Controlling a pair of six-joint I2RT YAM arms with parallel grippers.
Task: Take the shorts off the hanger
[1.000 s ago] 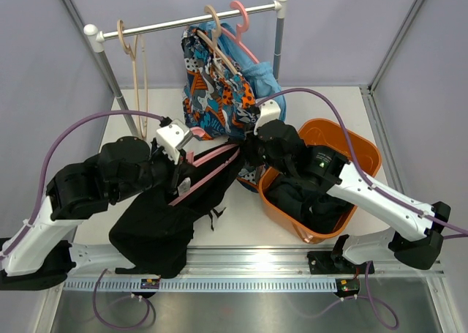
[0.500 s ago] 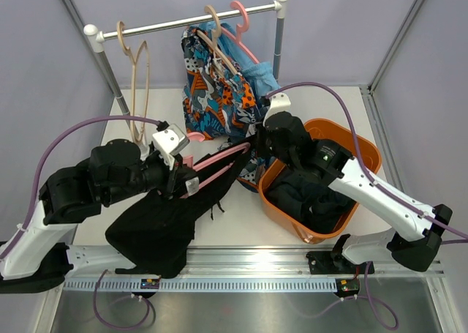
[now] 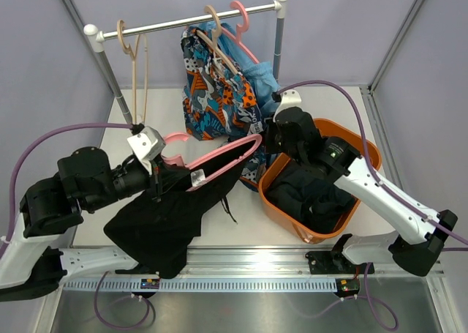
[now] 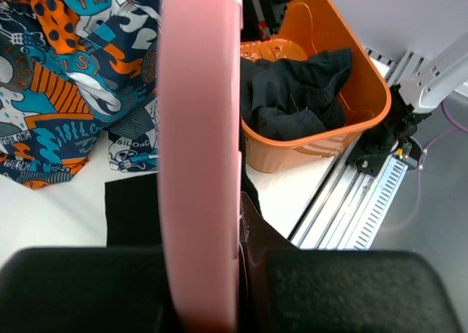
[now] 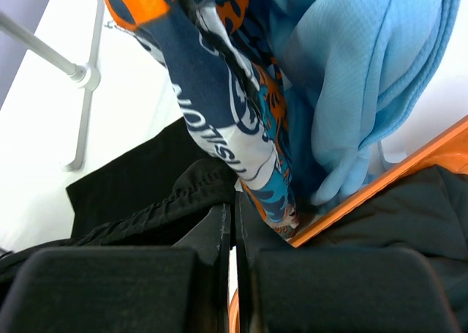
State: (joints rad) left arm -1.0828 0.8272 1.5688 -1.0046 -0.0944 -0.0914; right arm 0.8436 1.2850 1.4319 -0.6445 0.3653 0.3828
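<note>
My left gripper (image 3: 156, 178) is shut on a pink hanger (image 3: 219, 157), which fills the gap between its fingers in the left wrist view (image 4: 201, 165). Black shorts (image 3: 164, 227) droop from the hanger's arm in a heap towards the table's near edge. My right gripper (image 3: 258, 144) is shut on the black shorts' waistband (image 5: 175, 194) at the hanger's right end. The orange-blue-white patterned shorts (image 3: 216, 99) and the light blue shorts (image 3: 265, 83) hang from the rail on hangers. Dark shorts (image 3: 311, 197) lie in the orange bin (image 3: 368, 156).
The white rail (image 3: 168, 23) on two posts spans the back of the table. An empty beige hanger hangs at its left end. The bin stands at right, just under my right arm. A metal track (image 3: 241, 283) runs along the near edge.
My left gripper has raised and turned the pink hanger. My right gripper has moved right with the waistband. The hanger now lies flatter and shows more bare pink.
</note>
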